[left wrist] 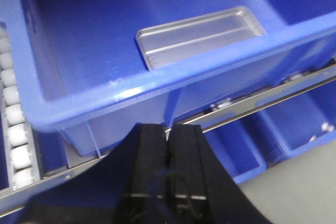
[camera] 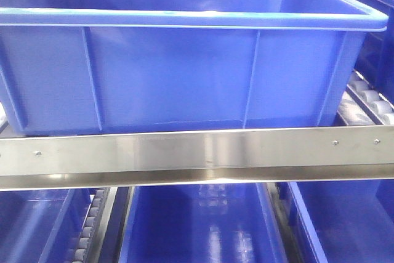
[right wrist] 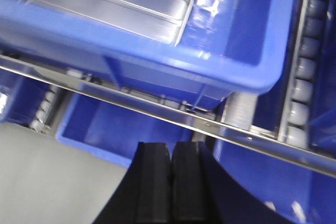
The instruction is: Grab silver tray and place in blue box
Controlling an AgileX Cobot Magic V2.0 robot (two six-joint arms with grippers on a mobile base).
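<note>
Item one: the silver tray (left wrist: 202,38), which we find lying flat on the floor of the blue box (left wrist: 157,85), two ridge lines along its length. Item two: the box itself, seated on a steel shelf rail (camera: 197,155) beside white rollers (left wrist: 13,129). Item three: our left gripper (left wrist: 168,145), clenched on nothing, outside the box. Item four: our right gripper (right wrist: 170,163), likewise clenched on nothing, outside the box.
</note>
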